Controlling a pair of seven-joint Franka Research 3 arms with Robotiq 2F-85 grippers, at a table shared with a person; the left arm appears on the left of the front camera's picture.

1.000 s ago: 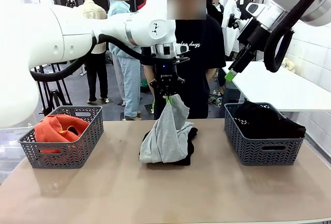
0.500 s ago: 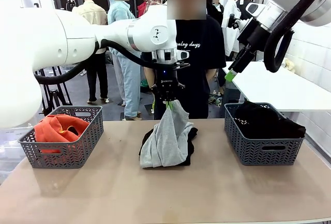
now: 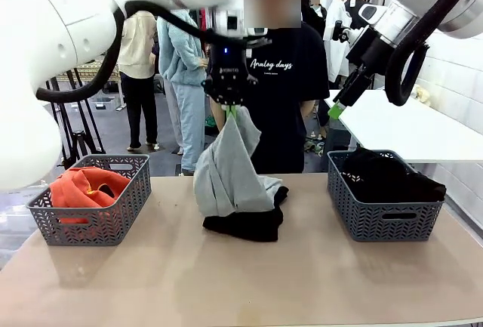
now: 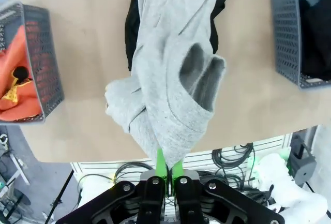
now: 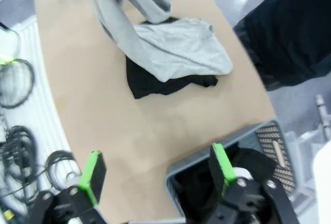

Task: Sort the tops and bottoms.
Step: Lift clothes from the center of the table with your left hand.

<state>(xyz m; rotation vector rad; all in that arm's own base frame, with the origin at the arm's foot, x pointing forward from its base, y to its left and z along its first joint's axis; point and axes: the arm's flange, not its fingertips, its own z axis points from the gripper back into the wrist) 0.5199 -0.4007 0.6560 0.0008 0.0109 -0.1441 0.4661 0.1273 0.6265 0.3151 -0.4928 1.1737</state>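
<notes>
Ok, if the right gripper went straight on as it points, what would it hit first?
The right gripper would probably meet bare table between the black garment and the right basket; the rim lies close, depth unclear.

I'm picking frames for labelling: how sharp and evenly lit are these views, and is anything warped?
Front view: sharp, evenly lit, but the left arm glares white and black clothes in the right basket lose detail. Left wrist view: crisp grey sweatshirt, table edges slightly bowed. Right wrist view: softest, right gripper blurred.
</notes>
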